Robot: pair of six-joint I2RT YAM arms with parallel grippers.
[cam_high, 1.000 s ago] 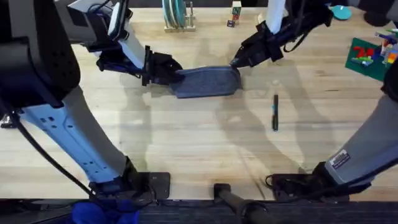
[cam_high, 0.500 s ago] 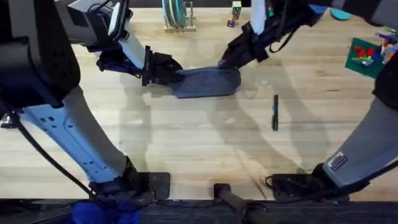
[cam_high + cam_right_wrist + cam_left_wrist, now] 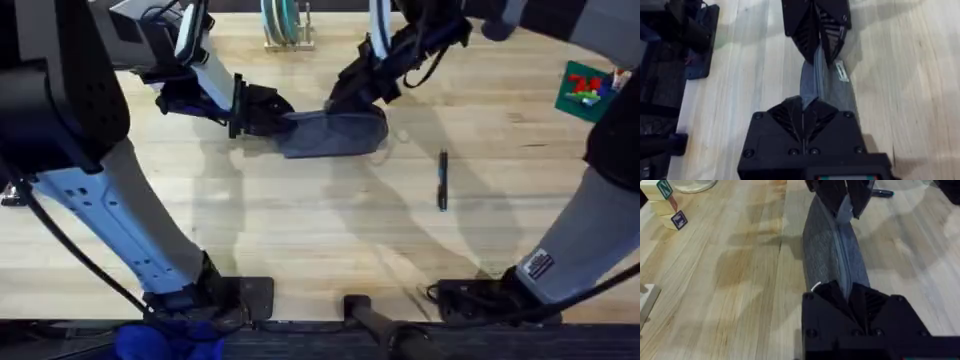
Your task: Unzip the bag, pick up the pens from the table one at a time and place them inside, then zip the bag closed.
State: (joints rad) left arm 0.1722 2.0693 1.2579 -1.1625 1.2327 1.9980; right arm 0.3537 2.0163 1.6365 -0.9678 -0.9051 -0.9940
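Fingers of your right gripper (image 3: 337,104), clenched on the zipper, have slid toward 9 o'clock along the bag (image 3: 333,132) while left fingers (image 3: 287,121) clamp its end: unzipping underway.

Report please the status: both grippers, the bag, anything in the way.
Left gripper shut on bag end. Right gripper shut on its zipper, mid-bag. Pen on table, apart. Nothing in the way.

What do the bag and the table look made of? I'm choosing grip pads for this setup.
The bag looks like soft woven fabric, matte blue-grey: its surface shows a fine heathered weave and no shine, and it sags slightly along the zipper line. The table looks like light wood in joined planks, butcher-block style, with visible grain and a smooth, faintly satin finish; whether it is solid wood or veneer can't be told.
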